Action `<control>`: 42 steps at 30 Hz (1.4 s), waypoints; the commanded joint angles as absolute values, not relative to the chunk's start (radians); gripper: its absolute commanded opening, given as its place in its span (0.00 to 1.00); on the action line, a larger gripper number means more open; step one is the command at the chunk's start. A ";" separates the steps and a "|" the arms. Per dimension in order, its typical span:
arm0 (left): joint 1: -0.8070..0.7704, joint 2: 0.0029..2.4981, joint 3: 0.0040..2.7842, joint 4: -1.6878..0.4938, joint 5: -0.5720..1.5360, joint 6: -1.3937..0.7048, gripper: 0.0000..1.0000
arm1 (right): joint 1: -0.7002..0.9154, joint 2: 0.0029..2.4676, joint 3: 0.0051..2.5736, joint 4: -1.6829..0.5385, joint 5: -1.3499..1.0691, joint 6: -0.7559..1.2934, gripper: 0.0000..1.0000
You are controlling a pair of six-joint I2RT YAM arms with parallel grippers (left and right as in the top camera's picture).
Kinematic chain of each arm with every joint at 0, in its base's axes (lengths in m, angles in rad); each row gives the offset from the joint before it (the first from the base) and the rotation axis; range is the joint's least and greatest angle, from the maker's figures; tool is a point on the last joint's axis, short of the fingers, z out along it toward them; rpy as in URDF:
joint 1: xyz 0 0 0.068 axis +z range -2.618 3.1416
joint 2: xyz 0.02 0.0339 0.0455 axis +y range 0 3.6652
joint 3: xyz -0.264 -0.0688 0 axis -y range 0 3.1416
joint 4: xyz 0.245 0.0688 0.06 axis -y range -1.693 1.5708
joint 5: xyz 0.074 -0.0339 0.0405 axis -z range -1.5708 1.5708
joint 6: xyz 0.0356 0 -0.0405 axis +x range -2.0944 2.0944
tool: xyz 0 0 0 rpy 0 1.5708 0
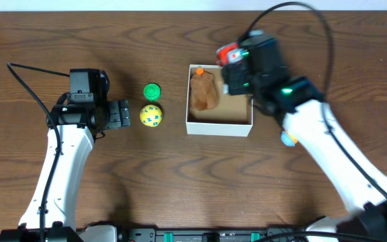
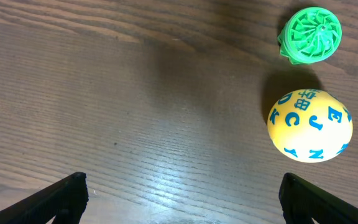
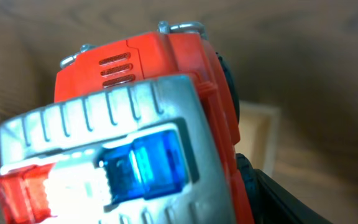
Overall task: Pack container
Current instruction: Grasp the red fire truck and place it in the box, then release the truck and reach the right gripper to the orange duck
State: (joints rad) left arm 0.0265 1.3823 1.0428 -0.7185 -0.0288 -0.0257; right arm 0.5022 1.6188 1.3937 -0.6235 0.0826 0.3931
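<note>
The container (image 1: pixel 219 125) is a square white-walled box with a tan inside, right of centre in the overhead view. A brown plush toy (image 1: pixel 203 90) lies in its left half. My right gripper (image 1: pixel 232 59) is shut on a red toy truck (image 1: pixel 229 51) with a grey roof and blue light (image 3: pixel 148 155), held over the container's far right corner. A yellow ball with blue letters (image 1: pixel 151 115) and a green round toy (image 1: pixel 152 91) lie left of the container. My left gripper (image 2: pixel 182 199) is open and empty, just left of the ball (image 2: pixel 309 124).
A small light-blue thing (image 1: pixel 287 139) shows on the table right of the container, partly under my right arm. The green round toy also shows in the left wrist view (image 2: pixel 311 35). The table is dark wood.
</note>
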 commanded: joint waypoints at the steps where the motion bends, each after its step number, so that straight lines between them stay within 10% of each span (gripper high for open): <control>1: 0.031 1.382 1.060 -0.722 -0.026 -0.020 0.98 | 0.526 1.740 1.381 -0.626 0.189 0.538 0.52; 26: 0.031 1.382 1.060 -0.722 -0.026 -0.020 0.98 | 0.467 1.640 1.398 -0.659 0.329 0.477 0.87; 42: 0.031 1.382 1.060 -0.722 -0.026 -0.020 0.98 | -0.041 1.548 1.201 -0.899 0.126 0.443 0.87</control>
